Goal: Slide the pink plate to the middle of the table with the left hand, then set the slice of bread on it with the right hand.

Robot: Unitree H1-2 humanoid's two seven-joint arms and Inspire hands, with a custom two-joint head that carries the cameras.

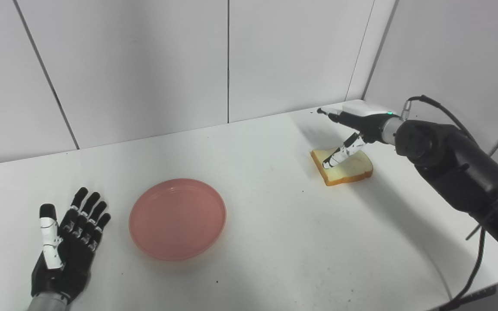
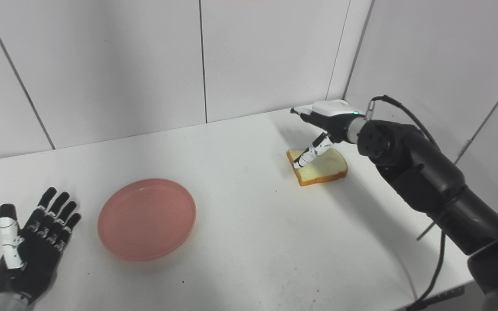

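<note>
The left hand (image 1: 68,242) lay palm-up nearest the robot, fingers spread and holding nothing, with the pink plate (image 1: 177,218) just beside it on its right, apart from the fingers and left of the table's (image 1: 275,242) middle. Farther back, the right hand (image 1: 352,129) hovered over the slice of bread (image 1: 344,166), which lay flat directly beneath it. The thumb (image 1: 339,155) angled down onto the slice's near-left part while the fingers (image 1: 324,112) pointed outward above it (contact appeared likely but no grasp was formed), so the hand was open. The right arm reached forward and leftward, wrist level. The right hand was clearly the nearer to the bread.
</note>
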